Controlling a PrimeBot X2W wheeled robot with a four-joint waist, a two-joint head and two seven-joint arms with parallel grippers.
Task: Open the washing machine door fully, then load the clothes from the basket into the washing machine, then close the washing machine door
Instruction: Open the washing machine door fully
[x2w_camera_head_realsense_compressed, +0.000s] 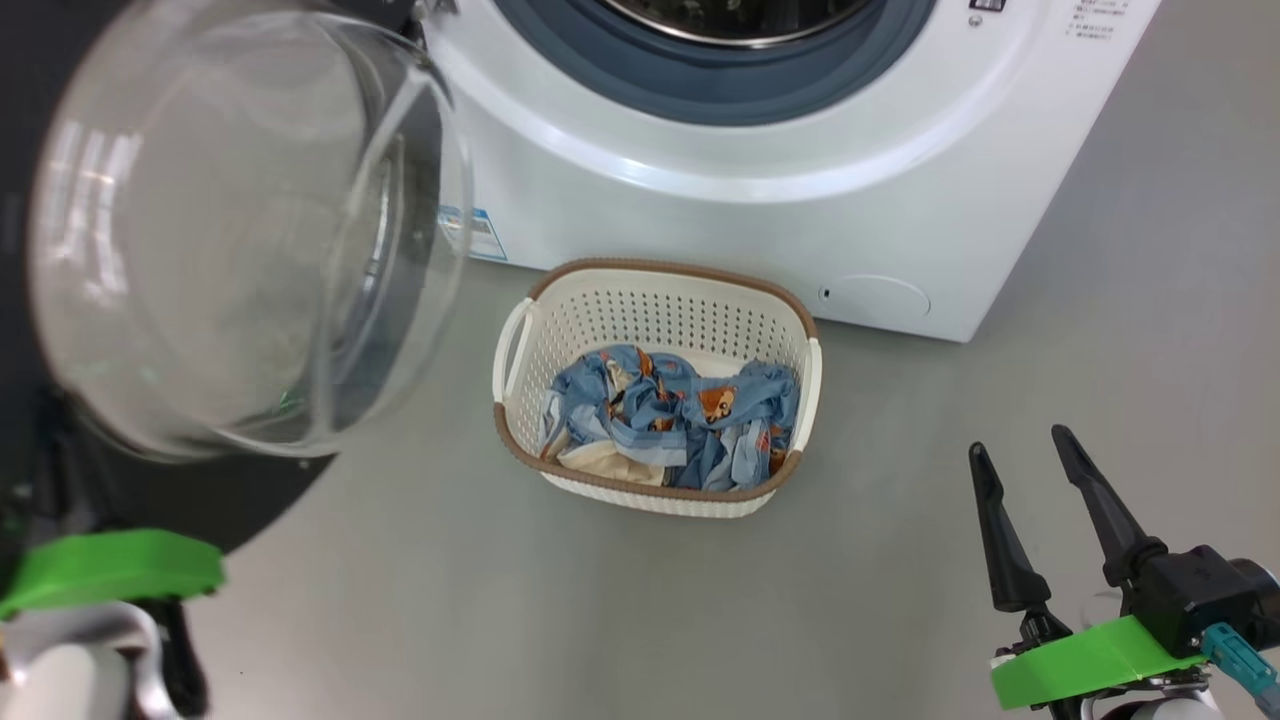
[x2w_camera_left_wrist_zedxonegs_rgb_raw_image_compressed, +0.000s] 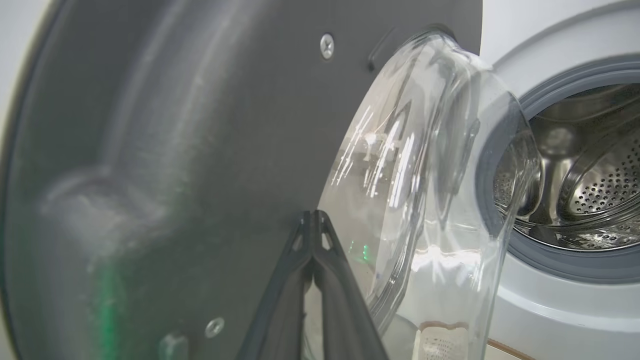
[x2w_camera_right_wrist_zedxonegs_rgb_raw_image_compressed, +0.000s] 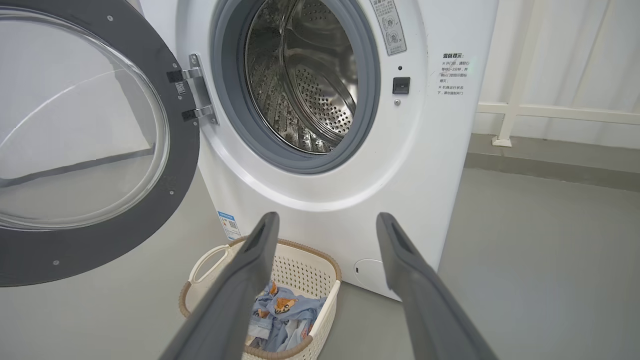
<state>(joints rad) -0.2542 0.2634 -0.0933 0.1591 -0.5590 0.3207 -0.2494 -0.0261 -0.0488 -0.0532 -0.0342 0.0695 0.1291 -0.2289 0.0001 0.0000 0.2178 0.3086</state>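
Well, the round black glass-bowled washing machine door (x2w_camera_right_wrist_zedxonegs_rgb_raw_image_compressed: 75, 260) stands open; the blue printed clothes (x2w_camera_head_realsense_compressed: 680, 415) lie in the cream perforated basket (x2w_camera_head_realsense_compressed: 660, 300), loading and closing remain. Left tool (x2w_camera_left_wrist_zedxonegs_rgb_raw_image_compressed: 313, 217) pinched together, right tool (x2w_camera_head_realsense_compressed: 1018, 441) spread, empty.

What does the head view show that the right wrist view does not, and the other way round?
In the head view, not the right wrist view: a cream cloth in the basket and a green plate on the left arm. In the right wrist view, not the head view: the door hinge and a white railing. In both: the washing machine, its open door, the basket, blue clothes and the open right end effector.
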